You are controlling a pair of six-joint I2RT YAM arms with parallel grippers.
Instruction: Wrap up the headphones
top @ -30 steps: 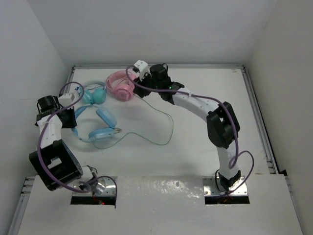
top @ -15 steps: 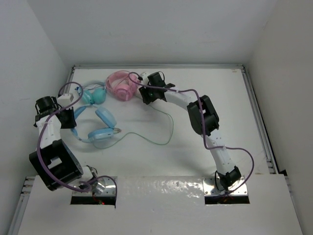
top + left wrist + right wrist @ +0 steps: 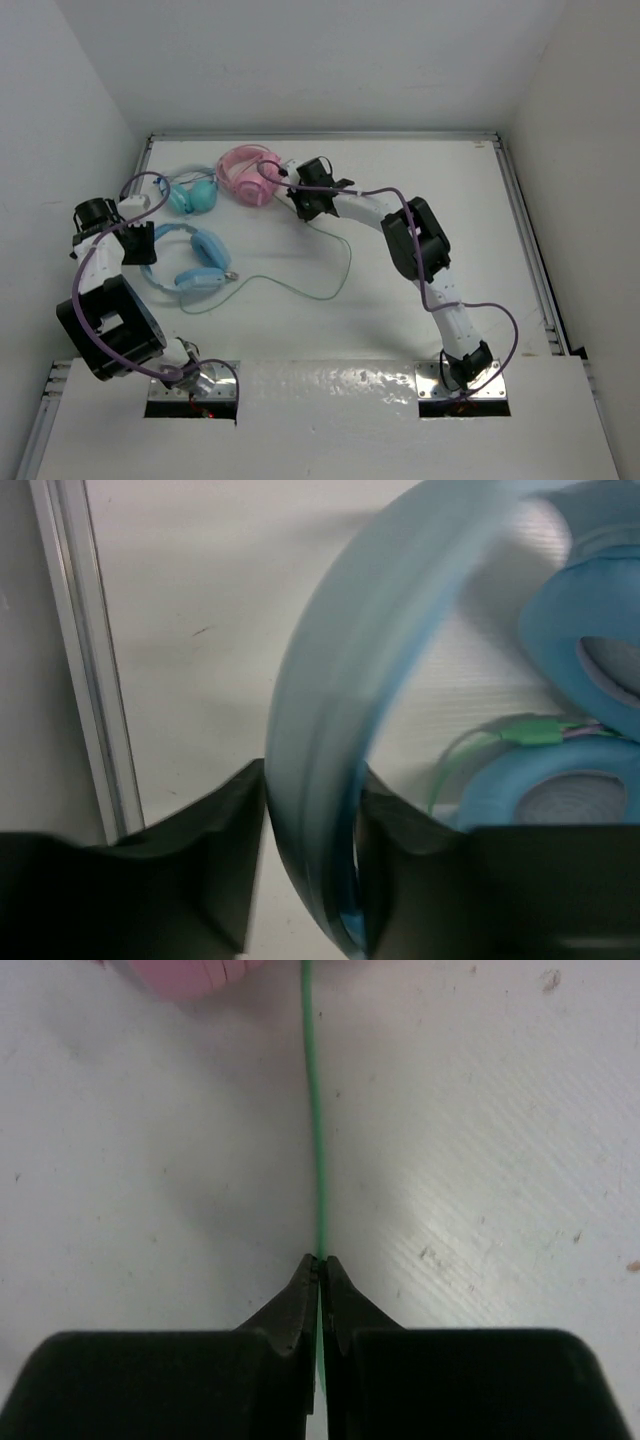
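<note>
Headphones (image 3: 185, 262) lie on the counter (image 3: 450, 200) at left, cable (image 3: 312, 1110) unwound, so we judge wrapping barely begun: right jaws pinched shut on cable, left jaws straddling headband (image 3: 330, 730), grip unclear.

Three over-ear headphones on the white desk (image 3: 440, 190) — one large light-blue padded pair (image 3: 190, 262), one smaller teal pair (image 3: 194, 195), one pink pair (image 3: 248, 177) — and one thin pale-green cable (image 3: 312, 1110).

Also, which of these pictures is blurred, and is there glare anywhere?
Left wrist view: the headband is smeared by blur, and the earcups are only soft. Right wrist view: sharp, with the cable crisp down to the right gripper and a pale glare patch on the table. Top external view: sharp, with bright glare at the front centre and faint shadows.
</note>
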